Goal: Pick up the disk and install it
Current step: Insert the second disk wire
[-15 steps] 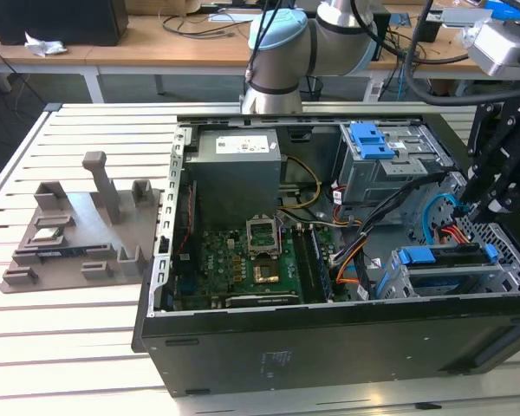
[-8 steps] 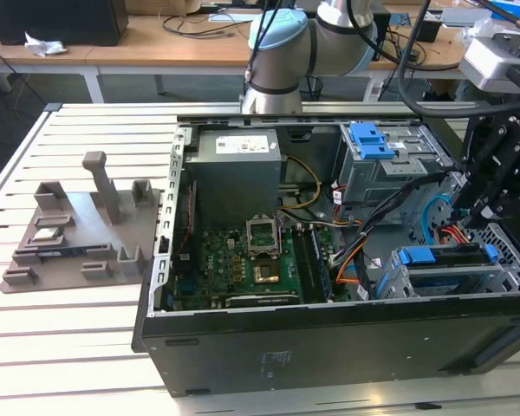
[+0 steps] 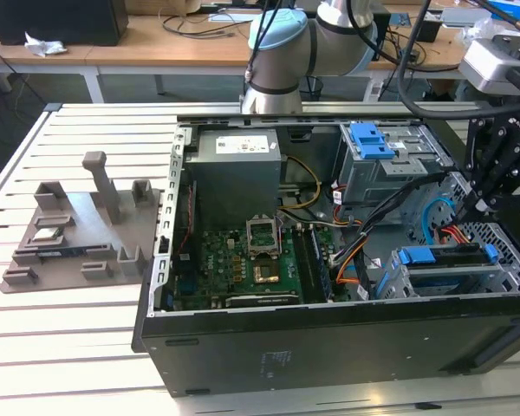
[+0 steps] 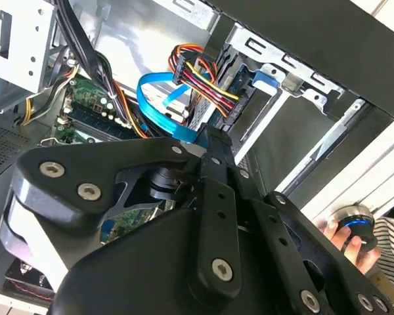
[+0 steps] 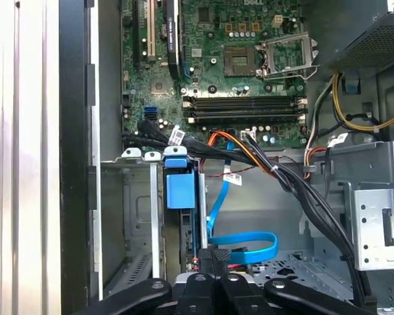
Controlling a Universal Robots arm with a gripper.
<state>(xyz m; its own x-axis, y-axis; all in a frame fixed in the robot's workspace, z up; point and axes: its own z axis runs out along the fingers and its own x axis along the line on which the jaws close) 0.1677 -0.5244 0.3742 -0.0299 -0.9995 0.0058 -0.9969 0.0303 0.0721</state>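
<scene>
- Arm: its grey-and-blue joints (image 3: 308, 39) stand behind the open computer case (image 3: 329, 347) in the exterior view; the black gripper (image 3: 494, 169) hangs over the case's corner on the exterior view's right, above the drive cage (image 3: 455, 277)
- Jaws: the black linkage fills the foreground in both wrist views; fingertips are hidden by the gripper's own body, so I cannot tell whether they are spread or pressed together, nor whether they touch anything
- Disk (image 5: 180, 190): sits on edge in a slot of the drive cage, its blue caddy tab facing out in the first wrist view; in the exterior view the blue caddy (image 3: 446, 256) lies along the cage top, just below the gripper
- First wrist view: motherboard (image 5: 217, 59) with its memory slots, a blue ribbon cable (image 5: 246, 246) looping near the gripper, black cable bundle (image 5: 302, 190) crossing the case
- Second wrist view: a multicoloured power connector (image 4: 197, 75) near the cage; a person's hand (image 4: 345, 239) on a round blue-ringed knob (image 4: 351, 220) outside the case
- Exterior view: grey fixture (image 3: 82, 230) on the slatted table (image 3: 61, 347), right beside the case; power-supply box (image 3: 238, 169) inside
</scene>
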